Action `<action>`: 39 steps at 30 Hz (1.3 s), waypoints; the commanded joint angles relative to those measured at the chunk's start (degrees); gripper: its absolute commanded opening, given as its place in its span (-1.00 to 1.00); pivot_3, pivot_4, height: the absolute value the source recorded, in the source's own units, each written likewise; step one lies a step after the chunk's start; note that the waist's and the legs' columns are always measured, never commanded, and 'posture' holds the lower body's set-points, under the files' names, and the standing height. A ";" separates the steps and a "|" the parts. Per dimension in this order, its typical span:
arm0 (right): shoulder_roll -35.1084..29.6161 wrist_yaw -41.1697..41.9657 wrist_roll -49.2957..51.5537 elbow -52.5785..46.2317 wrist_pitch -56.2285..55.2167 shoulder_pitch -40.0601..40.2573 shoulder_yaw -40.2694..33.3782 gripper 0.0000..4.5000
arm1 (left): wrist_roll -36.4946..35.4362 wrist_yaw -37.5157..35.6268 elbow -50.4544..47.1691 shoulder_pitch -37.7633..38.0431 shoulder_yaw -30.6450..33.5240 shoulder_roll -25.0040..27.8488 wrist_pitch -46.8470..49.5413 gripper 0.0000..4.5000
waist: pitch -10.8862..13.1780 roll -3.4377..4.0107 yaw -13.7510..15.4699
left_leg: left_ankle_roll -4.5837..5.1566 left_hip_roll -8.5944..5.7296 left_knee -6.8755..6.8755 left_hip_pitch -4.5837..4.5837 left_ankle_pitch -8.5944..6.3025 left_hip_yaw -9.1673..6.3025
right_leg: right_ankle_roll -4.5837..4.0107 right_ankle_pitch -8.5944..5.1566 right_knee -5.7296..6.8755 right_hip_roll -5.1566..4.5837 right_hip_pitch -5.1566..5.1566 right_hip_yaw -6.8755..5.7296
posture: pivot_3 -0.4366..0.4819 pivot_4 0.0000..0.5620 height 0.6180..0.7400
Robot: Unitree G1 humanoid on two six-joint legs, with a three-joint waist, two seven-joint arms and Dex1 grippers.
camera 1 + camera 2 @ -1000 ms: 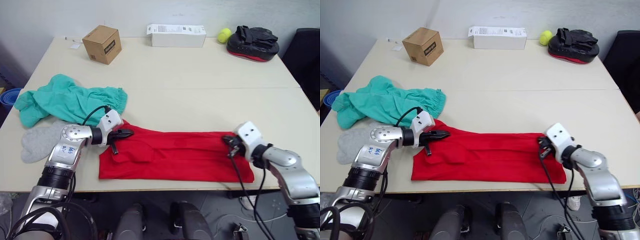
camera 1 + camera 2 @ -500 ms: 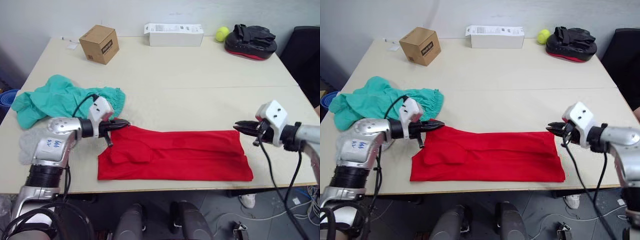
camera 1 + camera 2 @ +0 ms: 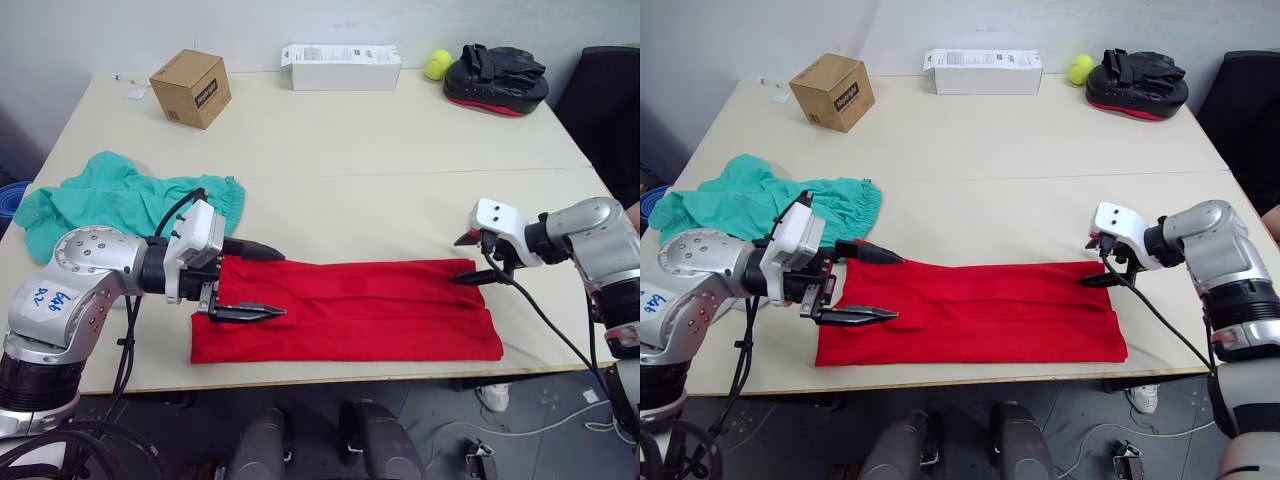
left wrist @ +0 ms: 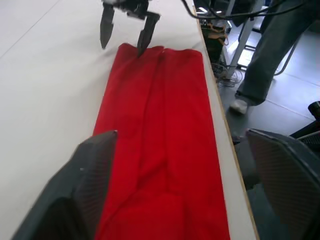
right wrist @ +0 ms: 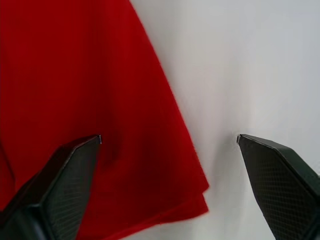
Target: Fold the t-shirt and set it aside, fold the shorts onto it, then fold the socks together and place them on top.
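Both grippers, left and right, are spread apart; only the right end of the red t-shirt should be pinched before folding.

T-shirt along near worktop edge; shorts behind its left end. Left gripper over left end, right gripper at right end. Box far left.

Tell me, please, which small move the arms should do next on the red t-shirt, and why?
Probably the right arm should lower and close its jaws on the right end of the t-shirt, while the left stays open. The shirt lies flat as a long folded strip. The left gripper is open over one end, the right gripper open at the other edge, neither holding cloth. Gripping the right end would allow the next fold.
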 commanded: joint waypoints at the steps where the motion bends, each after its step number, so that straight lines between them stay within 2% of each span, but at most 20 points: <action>1: 1.11 0.65 -1.28 1.58 -1.21 -1.37 0.05 1.00 | 0.61 1.33 -2.11 0.11 0.61 0.95 -1.37 0.99 | 0.00 0.00 -0.01 | 0.00 0.00 0.01 0.00 0.00 0.00 | 0.00 0.00 0.00 0.00 0.00 0.00 | -0.05 -0.47 1.00; 2: 1.55 0.53 -1.32 1.75 -1.02 -1.35 -0.08 1.00 | 0.83 1.75 -2.27 0.11 0.42 0.94 -1.50 0.99 | 0.00 0.00 -0.01 | 0.00 0.00 0.03 0.00 0.00 0.00 | 0.00 0.00 0.00 0.01 0.02 0.00 | -0.05 -0.47 1.00; 6: 2.38 0.87 -0.70 -0.30 -0.05 -0.35 -1.00 0.62 | 1.42 2.71 -2.42 -0.03 -0.16 0.94 -2.20 1.00 | 0.00 -0.01 -0.14 | 0.00 0.01 0.03 0.03 0.00 0.00 | 0.00 0.00 0.02 0.01 0.03 0.00 | -0.05 -0.47 1.00; 12: 2.97 -1.21 -1.28 -2.85 -0.82 -0.19 -2.12 -0.30 | 2.20 3.70 -1.76 -0.48 -0.41 0.61 -2.89 1.00 | 0.00 -0.01 -0.11 | -0.04 0.04 0.02 0.04 0.01 0.00 | 0.00 0.00 0.03 0.06 0.03 0.00 | -0.05 -0.47 1.00; 16: 4.89 -3.41 -2.39 -2.23 -2.46 -3.24 -2.04 -0.97 | 3.10 3.91 -0.95 -0.65 -0.81 0.51 -3.98 1.00 | 0.00 0.00 -0.13 | -0.05 0.04 0.02 0.04 0.01 0.00 | 0.00 0.00 0.03 0.05 0.02 0.00 | -0.05 -0.47 1.00; 21: 10.47 -8.38 -7.39 5.51 -6.55 -12.43 0.54 -0.97 | 4.03 4.87 -0.30 -1.20 -1.49 -0.20 -5.08 1.00 | 0.02 0.03 -0.55 | -0.09 0.04 0.00 0.03 0.04 0.09 | 0.00 0.00 0.10 0.07 -0.08 0.06 | -0.05 -0.47 1.00; 30: 22.88 -28.92 -21.54 36.16 -22.69 -32.77 8.03 -0.97 | 3.73 7.58 -2.26 1.85 1.25 0.03 -5.52 1.00 | 0.03 0.05 -0.69 | -0.18 0.03 -0.08 -0.02 0.09 0.12 | -0.10 -0.05 0.13 0.07 -0.20 0.07 | -0.05 -0.47 1.00; 36: 24.57 -32.28 -25.32 42.62 -26.21 -34.27 9.26 -0.97 | 3.41 9.44 -4.02 4.55 2.80 0.23 -5.44 1.00 | 0.03 0.05 -0.49 | -0.18 0.01 -0.16 -0.05 0.10 0.09 | -0.12 -0.06 0.09 0.05 -0.22 0.07 | -0.05 -0.47 1.00; 39: 24.51 -31.14 -24.86 43.25 -26.38 -34.29 7.99 -0.68 | 3.21 9.91 -4.33 5.04 3.03 0.26 -5.29 1.00 | 0.03 0.05 -0.52 | -0.17 0.00 -0.16 -0.07 0.10 0.10 | -0.12 -0.06 0.10 0.04 -0.23 0.08 | -0.05 -0.47 1.00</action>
